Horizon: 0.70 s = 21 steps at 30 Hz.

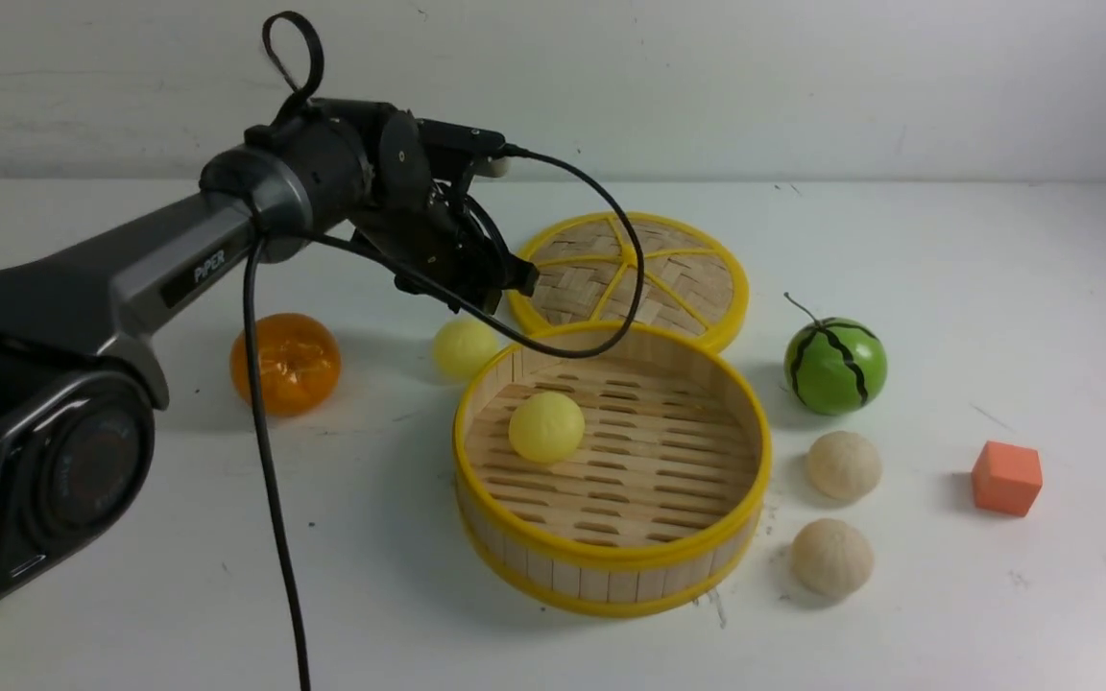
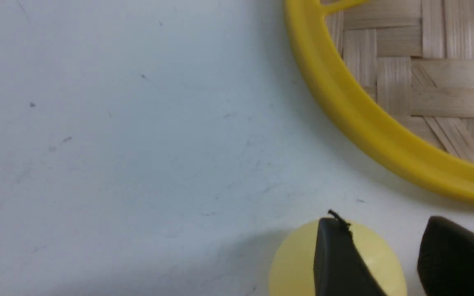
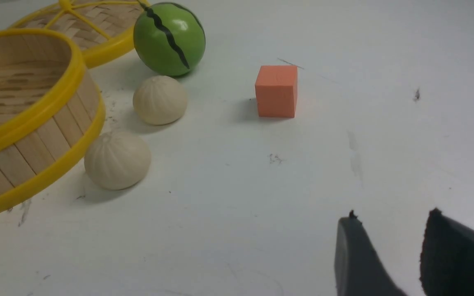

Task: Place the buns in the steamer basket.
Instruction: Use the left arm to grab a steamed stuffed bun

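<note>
Now the left gripper (image 1: 513, 280) hangs, jaws apart and empty, just above the yellow bun (image 1: 464, 346) beside the steamer basket (image 1: 611, 555).

The only word that can be read is "PiPER" (image 1: 209, 266). It is printed in pale letters on a dark strip that runs along the grey link of the left arm (image 1: 131, 278), at the left of the scene in the front view. At the near left, faint marks ring the arm's round joint cover (image 1: 73, 470), but they are too blurred to read.
</note>
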Available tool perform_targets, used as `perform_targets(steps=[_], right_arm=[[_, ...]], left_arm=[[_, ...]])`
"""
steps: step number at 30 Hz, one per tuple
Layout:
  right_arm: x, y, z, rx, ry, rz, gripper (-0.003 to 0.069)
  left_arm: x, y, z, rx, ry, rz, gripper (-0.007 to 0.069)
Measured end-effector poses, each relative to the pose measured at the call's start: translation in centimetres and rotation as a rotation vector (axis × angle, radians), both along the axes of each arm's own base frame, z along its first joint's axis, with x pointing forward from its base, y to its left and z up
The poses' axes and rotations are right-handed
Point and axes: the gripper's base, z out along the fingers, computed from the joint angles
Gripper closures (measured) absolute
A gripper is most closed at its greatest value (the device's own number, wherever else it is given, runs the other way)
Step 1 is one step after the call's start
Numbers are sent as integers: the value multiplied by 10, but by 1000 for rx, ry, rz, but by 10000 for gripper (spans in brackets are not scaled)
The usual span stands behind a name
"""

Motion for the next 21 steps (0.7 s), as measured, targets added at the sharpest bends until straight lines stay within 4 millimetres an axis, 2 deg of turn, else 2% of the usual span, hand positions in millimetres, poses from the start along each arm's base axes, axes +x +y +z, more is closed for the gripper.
perform_targets(steps=[6, 14, 18, 21], right_arm=[[0, 0, 0, 0, 0, 0, 418], [0, 0, 0, 0, 0, 0, 418], [0, 0, 0, 0, 0, 0, 418], [0, 0, 0, 0, 0, 0, 418]], left_arm=[[1, 3, -12, 45, 33, 19, 365], [1, 6, -11, 77, 42, 25, 368], [0, 6, -6, 80, 66, 31, 368], [0, 6, 6, 74, 64, 36, 368]])
